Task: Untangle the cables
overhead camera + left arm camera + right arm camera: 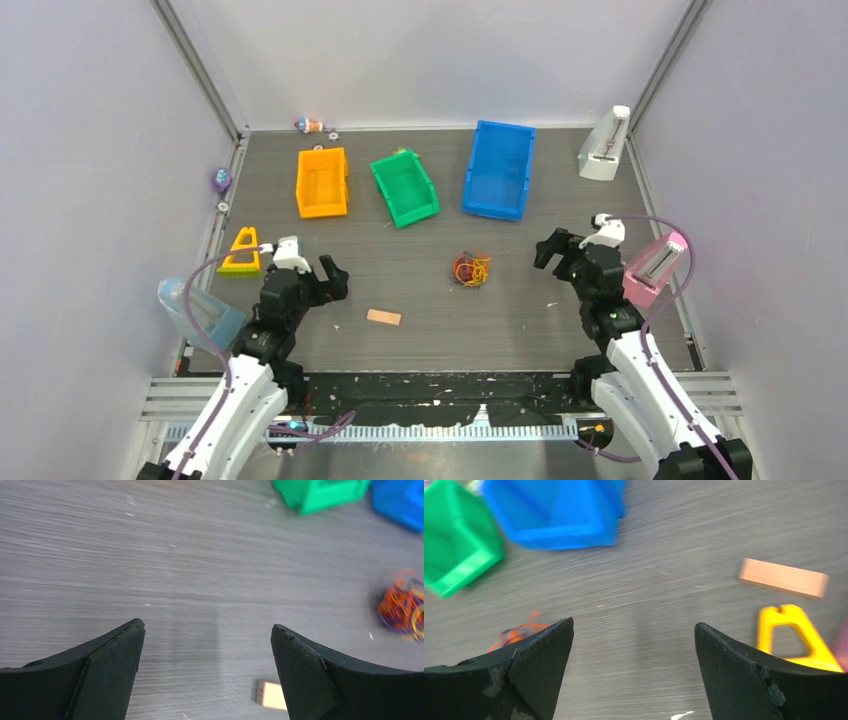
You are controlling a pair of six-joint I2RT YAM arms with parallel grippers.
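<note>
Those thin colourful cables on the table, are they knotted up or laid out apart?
Knotted up. The cables lie bunched in one small ball of orange, yellow and dark loops on the table, with no strand pulled free.

Three bins: orange bin (322,183), green bin (404,187), blue bin (498,168). One tangle of cables (471,269), two wooden blocks (383,317), two yellow triangles (242,252).
</note>
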